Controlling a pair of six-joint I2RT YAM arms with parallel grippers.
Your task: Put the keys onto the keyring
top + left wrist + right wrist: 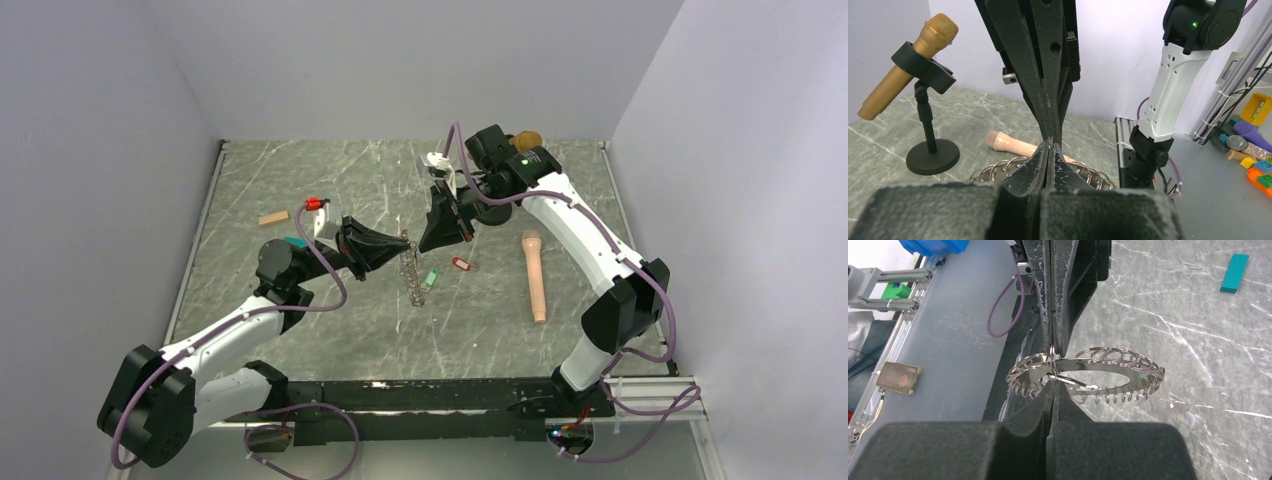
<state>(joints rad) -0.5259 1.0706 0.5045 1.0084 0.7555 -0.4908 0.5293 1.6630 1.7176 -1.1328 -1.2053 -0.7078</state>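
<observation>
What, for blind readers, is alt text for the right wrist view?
Right gripper from below and left gripper from above, both shut, pinch the rim of a loop-fringed metal keyring against a grey marbled table; a teal block lies top right.

We see the left gripper [397, 243] and the right gripper [429, 243] pointing at each other near the middle of the marbled grey table [480, 335], each with its fingers pressed into a single point, and the keyring [411, 270], seen edge-on, at their tips. Just right of the keyring lie a green-tagged key [430, 279] and a red-tagged key [460, 264], and farther right a pink microphone [535, 275] lies flat. We note a tan block [273, 217] well to the left and a teal block [296, 242] partly hidden by the left arm [230, 335].
</observation>
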